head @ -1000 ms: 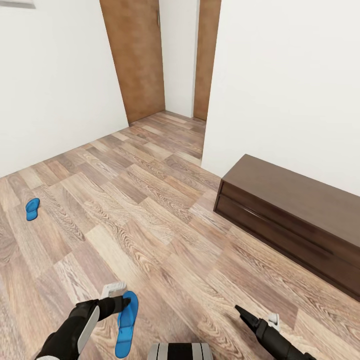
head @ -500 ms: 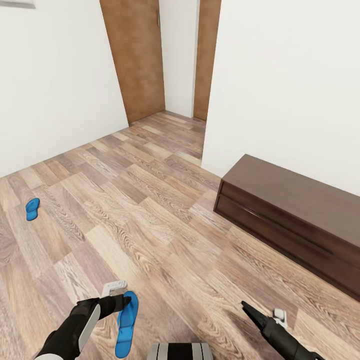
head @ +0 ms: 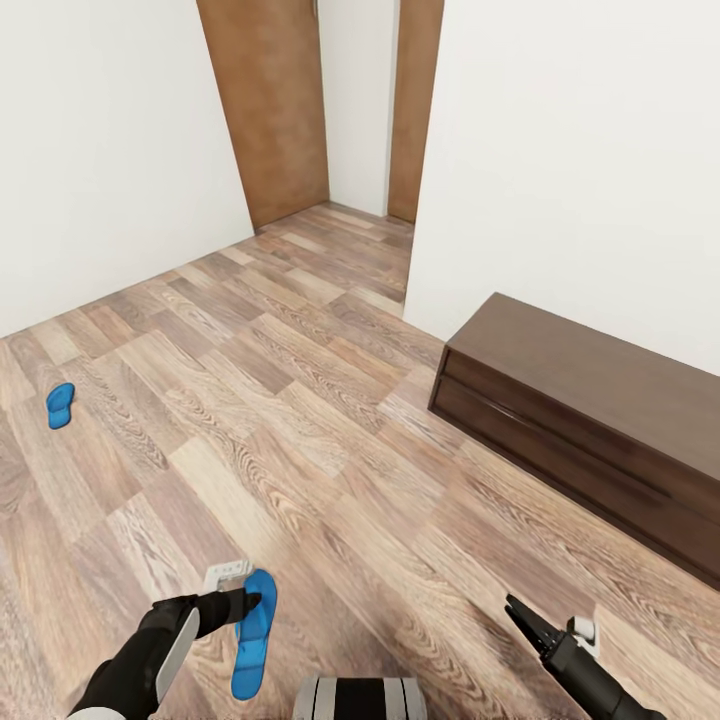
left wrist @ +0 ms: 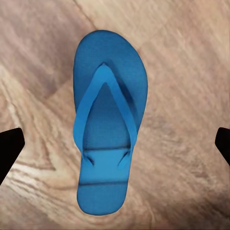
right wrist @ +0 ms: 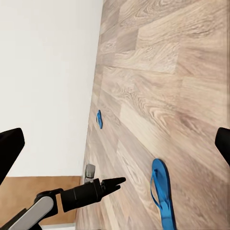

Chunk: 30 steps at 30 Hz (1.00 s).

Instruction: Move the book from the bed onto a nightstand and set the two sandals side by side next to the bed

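A wood-plank floor (head: 300, 420) is spread across most of the head view, bounded by white walls (head: 560, 150) and a brown door (head: 270, 100) at the upper middle. A long dark TV cabinet (head: 590, 420) is set against the wall at the right of the frame. One blue sandal (head: 253, 633) lies on the floor at the lower left, just beside the left claw (head: 250, 603), whose fingers are open; in the left wrist view the same sandal (left wrist: 109, 120) is shown from above, strap up, with dark fingertips (left wrist: 9, 148) spread wide at both edges. The second sandal (head: 60, 404) lies well apart at the left edge, near the wall, and appears small in the right wrist view (right wrist: 99, 119). The right claw (head: 528, 622) is at the lower right, its fingers spread wide open and holding nothing
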### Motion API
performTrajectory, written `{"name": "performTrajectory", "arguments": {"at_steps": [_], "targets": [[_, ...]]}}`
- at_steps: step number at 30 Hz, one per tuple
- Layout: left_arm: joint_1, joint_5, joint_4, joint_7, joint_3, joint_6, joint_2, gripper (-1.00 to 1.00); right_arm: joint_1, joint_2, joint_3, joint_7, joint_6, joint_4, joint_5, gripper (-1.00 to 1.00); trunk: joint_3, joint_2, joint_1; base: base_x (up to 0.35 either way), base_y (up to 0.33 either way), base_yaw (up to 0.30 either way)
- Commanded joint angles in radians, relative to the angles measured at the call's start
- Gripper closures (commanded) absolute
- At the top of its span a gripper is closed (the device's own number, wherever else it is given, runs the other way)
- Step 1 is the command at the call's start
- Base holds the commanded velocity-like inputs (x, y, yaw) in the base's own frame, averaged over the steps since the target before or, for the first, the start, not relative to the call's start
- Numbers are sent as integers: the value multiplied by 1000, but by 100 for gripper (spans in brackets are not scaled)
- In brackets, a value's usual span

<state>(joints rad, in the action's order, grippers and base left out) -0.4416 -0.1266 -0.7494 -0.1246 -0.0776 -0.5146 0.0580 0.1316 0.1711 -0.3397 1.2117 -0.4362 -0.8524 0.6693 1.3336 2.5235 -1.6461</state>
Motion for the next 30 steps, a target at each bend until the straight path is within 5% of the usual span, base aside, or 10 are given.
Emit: {"name": "performTrajectory", "arguments": {"at_steps": [1,30], "targets": [[0,-9,-2,-1,-2,-7,0,-100,0,0,-1,2,-9,0,5,-100,5,1,0,0,0,0],[0,-10,-4,30,-2,-2,-2,-100,-1,1,-2,7,-9,1,0,-100,117,7,-13,0,0,0]]}}
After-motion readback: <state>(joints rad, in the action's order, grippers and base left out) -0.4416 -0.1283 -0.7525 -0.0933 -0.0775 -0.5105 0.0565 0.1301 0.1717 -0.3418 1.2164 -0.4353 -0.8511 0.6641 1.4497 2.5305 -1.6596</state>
